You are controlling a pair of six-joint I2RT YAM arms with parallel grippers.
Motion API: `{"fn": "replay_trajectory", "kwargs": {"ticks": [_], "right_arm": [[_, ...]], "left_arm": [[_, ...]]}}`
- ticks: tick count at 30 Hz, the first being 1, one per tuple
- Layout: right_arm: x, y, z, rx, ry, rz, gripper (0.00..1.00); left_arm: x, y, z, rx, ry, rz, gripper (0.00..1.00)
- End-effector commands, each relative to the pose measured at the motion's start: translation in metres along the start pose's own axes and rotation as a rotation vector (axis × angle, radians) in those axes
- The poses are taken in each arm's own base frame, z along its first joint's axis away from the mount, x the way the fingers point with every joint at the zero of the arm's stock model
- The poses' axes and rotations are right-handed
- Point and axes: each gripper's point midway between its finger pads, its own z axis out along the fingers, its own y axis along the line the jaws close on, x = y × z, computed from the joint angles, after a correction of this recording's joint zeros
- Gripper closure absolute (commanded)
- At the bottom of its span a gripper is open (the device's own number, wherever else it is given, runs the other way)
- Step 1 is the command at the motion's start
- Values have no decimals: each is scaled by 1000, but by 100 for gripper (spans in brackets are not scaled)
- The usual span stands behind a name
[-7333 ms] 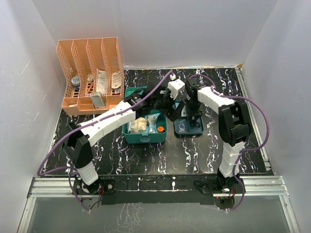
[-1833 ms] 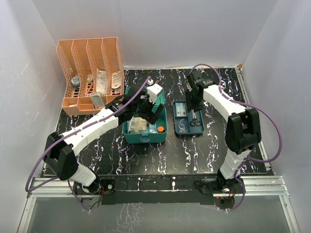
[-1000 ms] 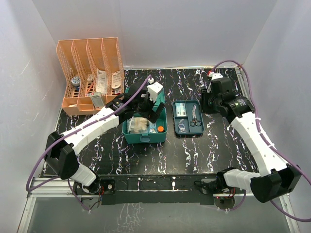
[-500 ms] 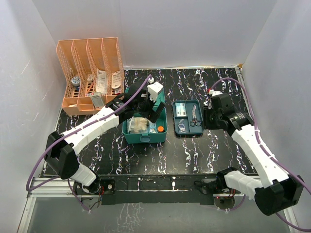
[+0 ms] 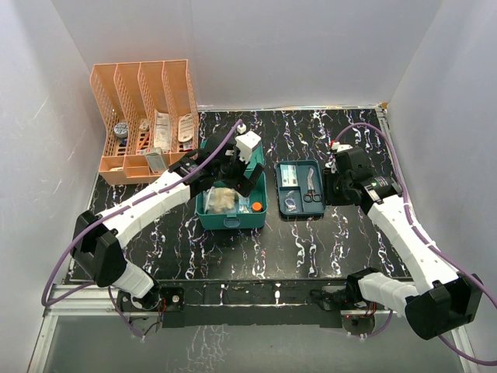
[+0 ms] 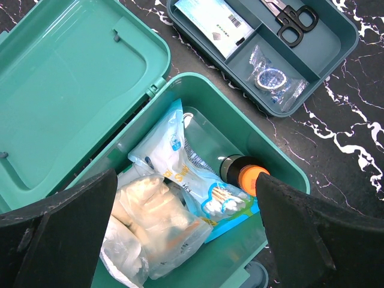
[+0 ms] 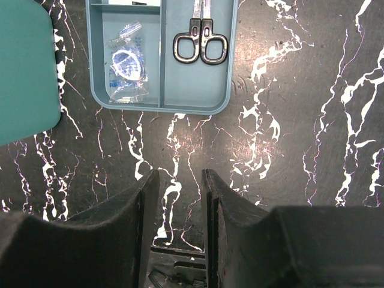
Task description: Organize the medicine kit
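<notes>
- Left fingers (image 6: 60,234), spread wide and empty above the medicine kit (image 6: 72,90), would best descend squarely on one packet (image 6: 156,210).
- Right fingers (image 7: 129,228), narrowly parted and empty, hang near the insert tray (image 7: 192,90).

A black table (image 5: 233,249) veined with white, like marble. Three things rest directly on it. An orange slotted file rack (image 5: 147,116) stands upright at the far left corner. Near the middle sits the teal-green medicine kit (image 5: 231,221), its hinged lid open and laid back toward the far side. Just beside it on the right, with a narrow strip of tabletop between them, a darker teal insert tray (image 5: 303,215) lies flat.
</notes>
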Motion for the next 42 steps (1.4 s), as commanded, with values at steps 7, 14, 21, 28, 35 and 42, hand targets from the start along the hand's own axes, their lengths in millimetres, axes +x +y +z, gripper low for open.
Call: {"fn": "replay_trajectory", "kwargs": {"ticks": [7,14,21,28,35,42], "right_arm": [[-13,1,-2,-6,-60,1,67],[-20,3,-4,-8,-71,1,67],[-19,2,-3,-7,-67,1,67],[-22,4,12,6,-12,-2,67],[-8,1,32,26,70,-6,67],[1,-1,35,31,90,-7,67]], "left_arm": [[-12,1,-7,7,-27,2,2],[-11,0,-8,11,-28,1,2],[-9,0,-5,8,-22,1,2],[-2,6,2,-23,-1,-4,1],[-2,6,5,-23,2,-14,1],[0,9,3,-38,-1,-7,11]]}}
